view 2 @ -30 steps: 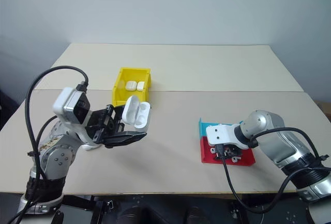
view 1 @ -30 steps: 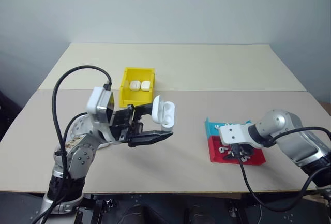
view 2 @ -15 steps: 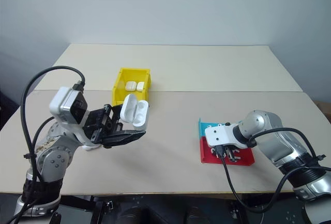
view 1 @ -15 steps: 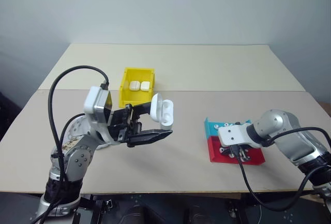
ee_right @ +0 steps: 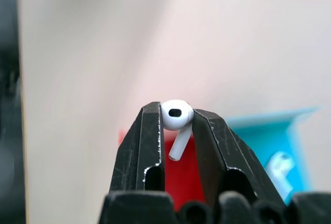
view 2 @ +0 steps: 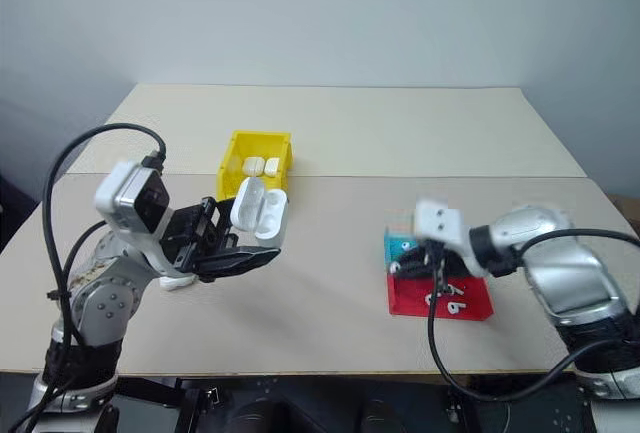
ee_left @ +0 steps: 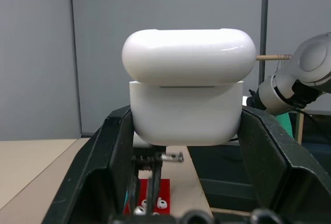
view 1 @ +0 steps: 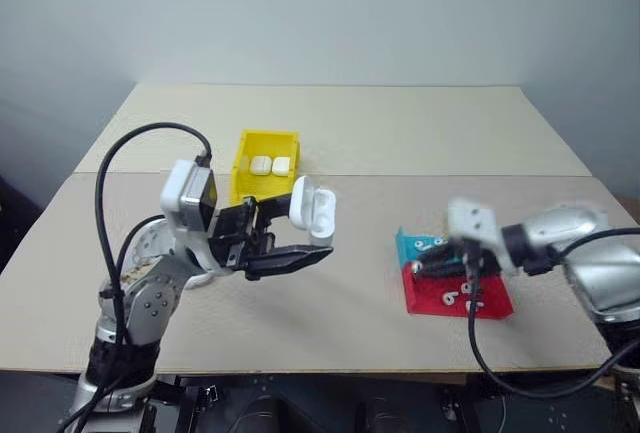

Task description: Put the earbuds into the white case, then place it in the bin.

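Observation:
My left gripper is shut on the white case, held above the table with its lid flipped up. In the left wrist view the case sits between the two black fingers. My right gripper is shut on one small white earbud, pinched between its fingertips with the stem hanging down. That gripper hovers just above the red tray, where loose earbuds lie. The yellow bin stands behind the left gripper.
Two closed white cases lie inside the bin. A teal tray with an earbud touches the red tray's far side. Open tabletop lies between the two arms, and the table's front edge runs close below both.
My right gripper has closed on an earbud, lifted off the red tray and turned toward the left. The left gripper and the case have stayed put.

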